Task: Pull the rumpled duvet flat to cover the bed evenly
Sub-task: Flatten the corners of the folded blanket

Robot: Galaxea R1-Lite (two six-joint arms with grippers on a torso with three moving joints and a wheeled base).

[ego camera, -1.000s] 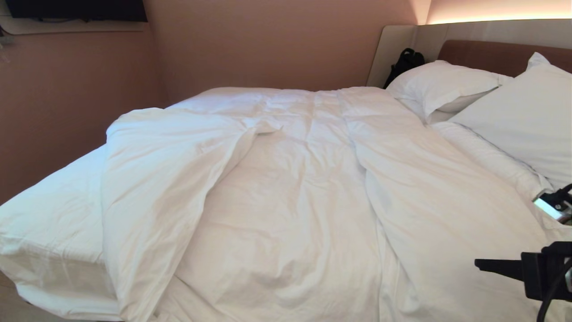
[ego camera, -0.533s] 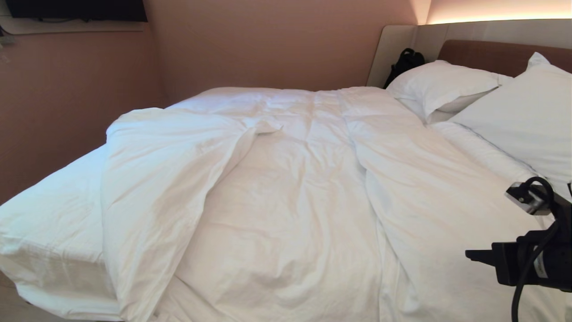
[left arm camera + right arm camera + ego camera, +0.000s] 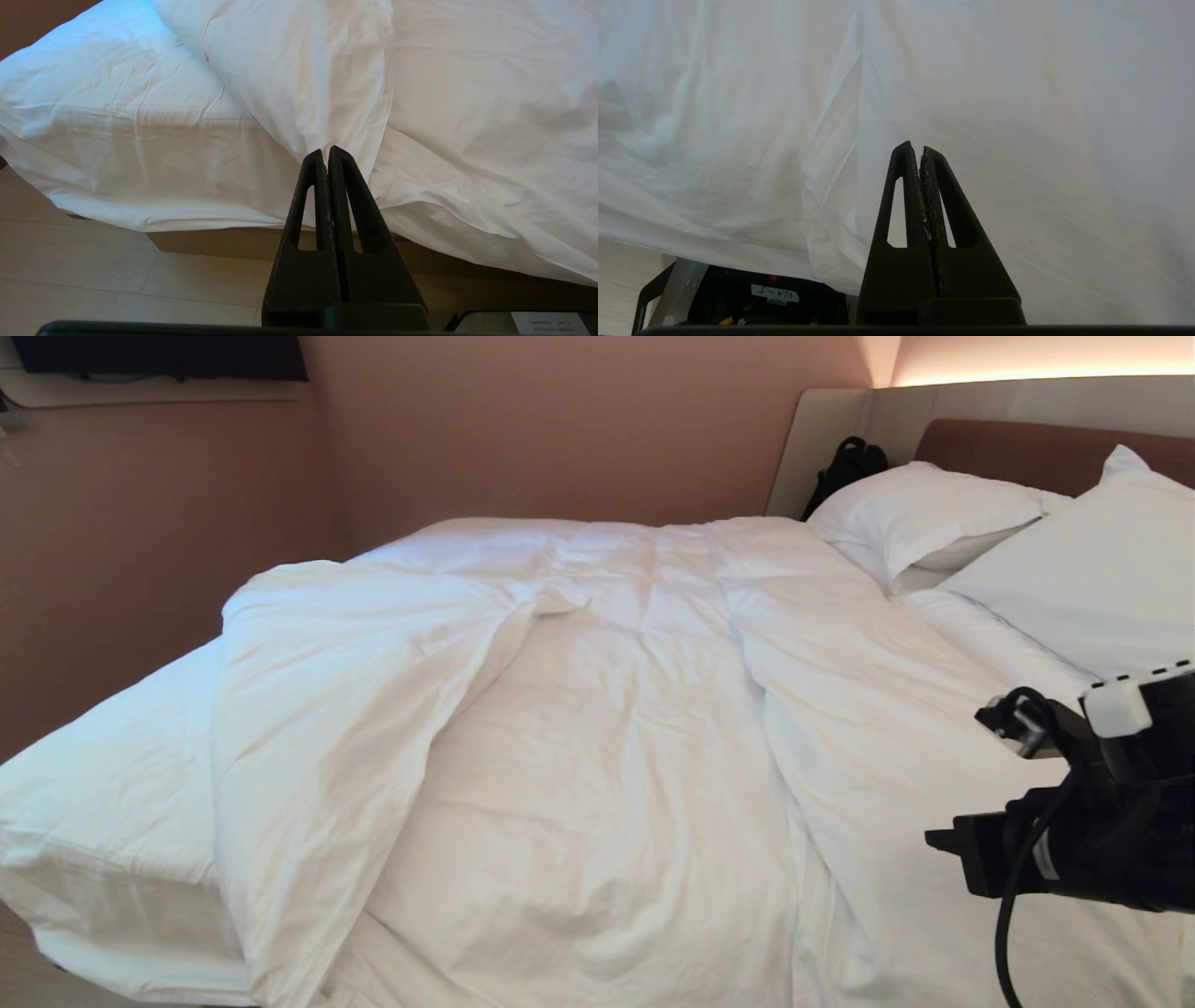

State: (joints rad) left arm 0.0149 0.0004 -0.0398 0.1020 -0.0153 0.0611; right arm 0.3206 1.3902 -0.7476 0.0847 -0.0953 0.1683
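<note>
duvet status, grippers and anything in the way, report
Right gripper shut, empty, over the duvet. Left gripper shut, parked off the bed corner. Duvet bunched, left corner folded back. Pillows at headboard, nothing blocking.

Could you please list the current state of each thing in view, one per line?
duvet: rumpled, one side folded back over itself, not spread flat.
bed: sheeted corner uncovered on the robot's left.
pillows: propped against the headboard.
black bag: leaning in the corner by the headboard.
left claw: shut, empty, off the bed's edge.
right claw: shut, empty, above the duvet.
</note>
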